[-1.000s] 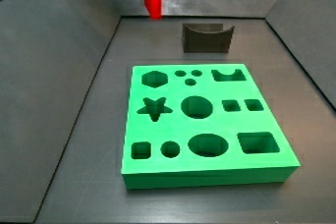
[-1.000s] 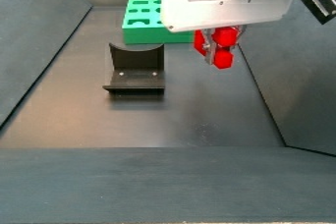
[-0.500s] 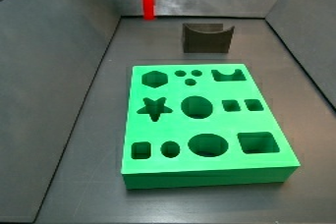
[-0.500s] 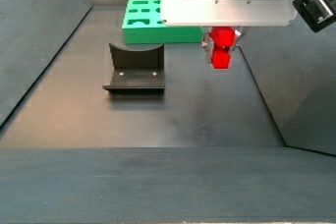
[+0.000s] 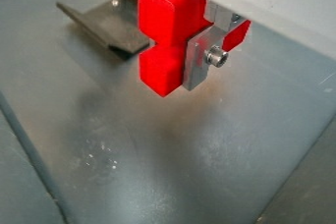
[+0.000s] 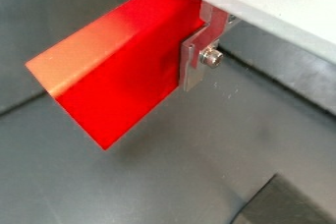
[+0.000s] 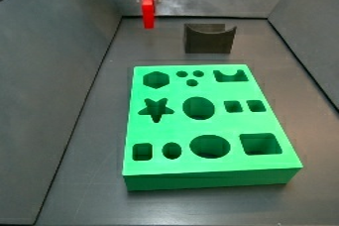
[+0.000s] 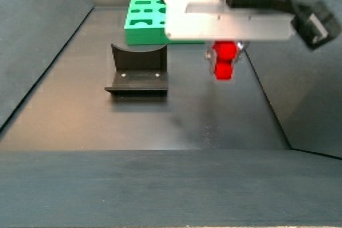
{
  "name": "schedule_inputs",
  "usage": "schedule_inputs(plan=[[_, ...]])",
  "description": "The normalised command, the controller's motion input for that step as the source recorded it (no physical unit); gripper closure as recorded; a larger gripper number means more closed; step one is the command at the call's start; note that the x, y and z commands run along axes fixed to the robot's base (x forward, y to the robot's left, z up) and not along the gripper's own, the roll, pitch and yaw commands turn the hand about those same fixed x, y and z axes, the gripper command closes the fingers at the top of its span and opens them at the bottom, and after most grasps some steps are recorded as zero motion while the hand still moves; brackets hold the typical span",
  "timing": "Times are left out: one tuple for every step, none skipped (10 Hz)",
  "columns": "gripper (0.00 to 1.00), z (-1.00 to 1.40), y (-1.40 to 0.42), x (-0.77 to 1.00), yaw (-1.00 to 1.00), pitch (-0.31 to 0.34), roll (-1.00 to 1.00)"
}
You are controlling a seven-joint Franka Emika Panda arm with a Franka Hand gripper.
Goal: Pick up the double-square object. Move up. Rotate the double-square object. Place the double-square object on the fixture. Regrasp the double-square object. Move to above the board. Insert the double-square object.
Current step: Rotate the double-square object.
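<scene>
The red double-square object [image 5: 168, 36] hangs in my gripper [image 5: 184, 41], clear of the dark floor. It fills much of both wrist views [image 6: 121, 71] and shows small in both side views [image 7: 149, 9] [image 8: 225, 58]. The gripper [image 8: 225, 44] is shut on it, with a silver finger [image 5: 201, 59] against its side [image 6: 197, 49]. The dark fixture [image 7: 208, 38] stands on the floor beside the held piece, apart from it [image 8: 136, 69]. The green board [image 7: 209, 123] lies beyond the fixture, its cut-outs empty [image 8: 147, 20].
Grey sloping walls [image 7: 79, 61] enclose the dark floor [image 8: 160, 122] on both sides. The fixture's edge shows in a wrist view [image 5: 102, 27]. The white gripper body [image 8: 234, 17] hangs over the floor.
The gripper has turned with the red piece in its hold and shifted slightly. The piece now looks narrower and more upright in the side views. Fixture and board have not moved.
</scene>
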Motion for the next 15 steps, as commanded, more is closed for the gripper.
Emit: schedule_inputs(plan=[[1.0, -1.0, 0.01, 0.04, 0.02, -0.012, 0.0], [1.0, -0.91, 0.01, 0.04, 0.01, -0.008, 0.0], [1.0, -0.7, 0.01, 0.05, 0.01, -0.005, -0.01], [1.0, -0.6, 0.01, 0.05, 0.01, -0.006, -0.01], [1.0, -0.35, 0.01, 0.04, 0.01, -0.012, -0.01], [1.0, -0.26, 0.0, 0.04, 0.01, -0.015, -0.01], [0.0, 0.0, 0.0, 0.0, 0.0, 0.0, 0.0], [0.0, 1.0, 0.0, 0.0, 0.0, 0.0, 0.0], [0.0, 1.0, 0.0, -0.01, 0.0, 0.017, 0.0], [0.0, 1.0, 0.0, -0.01, 0.0, 0.038, 0.0], [0.0, 1.0, 0.0, -0.01, -0.01, 0.05, 0.0], [0.0, 1.0, 0.0, -0.01, -0.01, 0.061, 0.0], [0.0, 1.0, 0.01, -0.02, -0.02, 0.061, 0.0], [0.0, 1.0, 0.01, -0.02, -0.02, 0.057, 0.0], [0.0, 0.99, 0.01, -0.02, -0.03, 0.059, 0.0]])
